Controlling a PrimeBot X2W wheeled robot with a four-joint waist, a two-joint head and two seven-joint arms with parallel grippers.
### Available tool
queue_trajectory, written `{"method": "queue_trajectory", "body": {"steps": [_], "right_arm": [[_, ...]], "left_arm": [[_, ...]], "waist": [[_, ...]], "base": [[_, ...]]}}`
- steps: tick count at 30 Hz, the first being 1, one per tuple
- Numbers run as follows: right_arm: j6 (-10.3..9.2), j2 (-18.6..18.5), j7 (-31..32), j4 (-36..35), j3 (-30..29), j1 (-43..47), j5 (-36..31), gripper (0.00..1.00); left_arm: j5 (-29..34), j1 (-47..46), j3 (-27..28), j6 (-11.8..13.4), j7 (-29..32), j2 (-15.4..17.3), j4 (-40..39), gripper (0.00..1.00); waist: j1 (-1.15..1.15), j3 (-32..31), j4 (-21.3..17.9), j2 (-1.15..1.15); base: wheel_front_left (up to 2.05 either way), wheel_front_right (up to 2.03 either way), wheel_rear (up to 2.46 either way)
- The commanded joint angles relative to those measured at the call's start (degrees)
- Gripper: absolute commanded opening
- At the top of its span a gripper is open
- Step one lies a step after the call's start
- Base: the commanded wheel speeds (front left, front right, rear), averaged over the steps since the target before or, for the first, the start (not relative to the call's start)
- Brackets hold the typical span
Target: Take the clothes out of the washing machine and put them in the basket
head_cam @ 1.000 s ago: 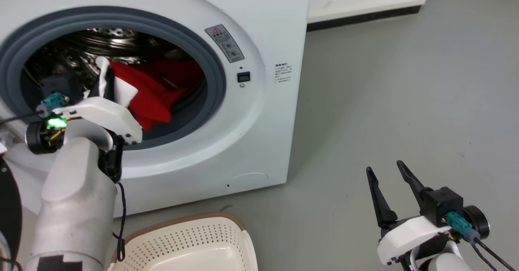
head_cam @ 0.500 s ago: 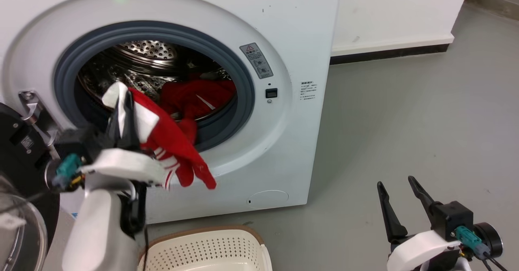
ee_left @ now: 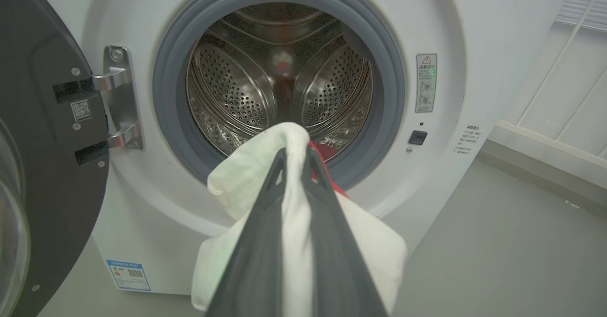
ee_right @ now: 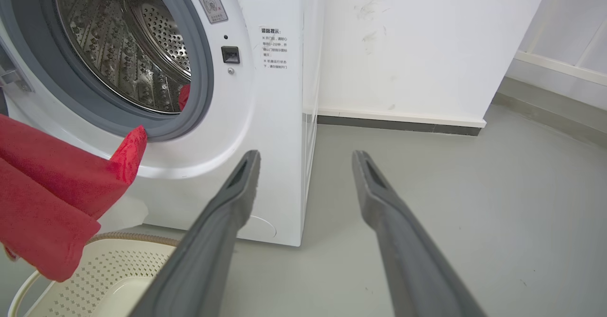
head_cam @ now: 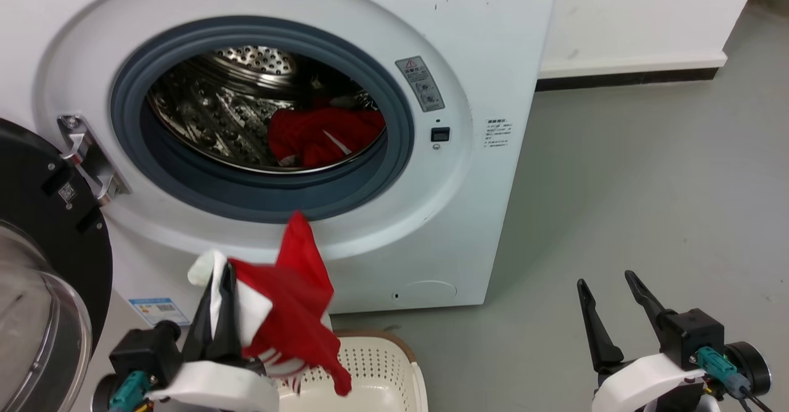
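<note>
A red and white garment (head_cam: 296, 313) is clamped between the closed fingers of the left gripper (head_cam: 222, 273); it hangs from them above the basket (head_cam: 376, 369), before the washing machine (head_cam: 493, 60). Another red garment (head_cam: 320, 134) is seen in the drum (head_cam: 216, 110). The right gripper (head_cam: 605, 278) is spread, empty.

Bright, even, soft light all round. The washing machine (head_cam: 493, 42) drops a faint shadow on the floor (head_cam: 647, 184) toward 3 o'clock, and its steel drum (head_cam: 209, 110) glints. Tiny green glare speck at 1 o'clock. The red garment (head_cam: 296, 319) at 7 o'clock is motion-smeared. Right wrist view: fingers (ee_right: 208, 241) at 6 o'clock look soft.
</note>
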Motion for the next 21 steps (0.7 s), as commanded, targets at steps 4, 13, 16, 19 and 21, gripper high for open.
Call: {"method": "queue_trajectory", "body": {"steps": [4,13,16,19,21], "right_arm": [[-0.04,0.1,-0.2,-0.6,0.1,-1.5,-0.3,1.0],[-0.04,0.1,-1.2,0.1,1.8,-4.9,0.3,1.0],[-0.04,0.1,-1.5,0.1,2.1,-6.1,0.2,1.0],[-0.04,0.1,-1.5,0.1,2.7,-7.4,-0.2,1.0],[-0.04,0.1,-1.6,0.0,2.8,-7.8,-0.3,1.0]], "left_arm": [[-1.4,3.4,-0.7,0.3,0.7,-0.7,5.6,0.0],[-4.8,-0.7,-1.7,-1.7,-2.7,-1.9,27.0,0.0],[-5.2,-4.1,-1.6,-2.5,-4.8,-1.9,34.0,0.0],[-5.5,-8.3,-1.4,-3.5,-6.1,-1.8,41.4,0.0],[-5.7,-9.9,-1.4,-3.9,-6.5,-1.7,43.9,0.0]], "waist": [[0.01,3.4,1.5,0.0],[0.01,10.2,1.8,0.0],[0.01,12.5,1.8,0.0],[0.01,15.0,1.6,0.0],[0.01,15.8,1.4,0.0]], "base": [[0.0,0.0,0.0],[0.0,0.0,0.0],[0.0,0.0,0.0],[0.0,0.0,0.0],[0.0,0.0,0.0]]}}
